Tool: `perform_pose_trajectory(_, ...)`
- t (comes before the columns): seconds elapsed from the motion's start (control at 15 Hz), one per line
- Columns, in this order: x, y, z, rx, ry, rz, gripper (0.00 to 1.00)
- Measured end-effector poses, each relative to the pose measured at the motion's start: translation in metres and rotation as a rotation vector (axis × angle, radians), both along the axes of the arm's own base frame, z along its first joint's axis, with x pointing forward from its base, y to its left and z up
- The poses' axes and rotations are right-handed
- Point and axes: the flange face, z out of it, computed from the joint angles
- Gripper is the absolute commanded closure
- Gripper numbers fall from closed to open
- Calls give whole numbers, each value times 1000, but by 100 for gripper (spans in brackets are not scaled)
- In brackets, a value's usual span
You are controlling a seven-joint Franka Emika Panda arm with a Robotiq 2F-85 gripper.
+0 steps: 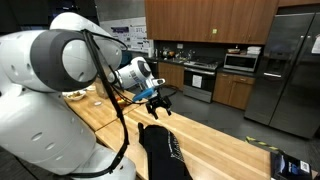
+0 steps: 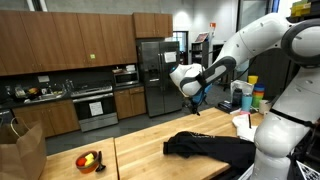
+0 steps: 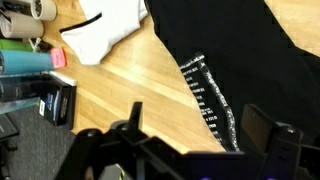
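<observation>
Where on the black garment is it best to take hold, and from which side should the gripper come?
Probably from straight above, pinching a raised fold near the edge of the black garment. It lies crumpled and fairly flat on the wooden table, so no side gives the open gripper a hold.

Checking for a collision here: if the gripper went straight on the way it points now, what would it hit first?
Most likely the black garment lying on the wooden counter. In the wrist view the open gripper points down at it with nothing visible between, though the depth is hard to judge.
</observation>
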Motion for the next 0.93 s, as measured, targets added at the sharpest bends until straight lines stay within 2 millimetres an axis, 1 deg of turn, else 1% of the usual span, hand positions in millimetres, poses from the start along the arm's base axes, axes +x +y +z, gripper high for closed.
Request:
perform_pose_trajectory(0.13, -1, 3, -1, 7, -7, 21, 0)
perform_pose_trajectory(0.33, -1, 3, 1, 9, -8, 29, 0)
perform_pose_trajectory(0.47, 0, 5, -1, 31, 1, 38, 0)
perform_pose_trajectory(0.6, 5, 10, -11, 125, 13, 88, 0)
perform_pose_trajectory(0.93, 30, 28, -36, 351, 25, 258, 0)
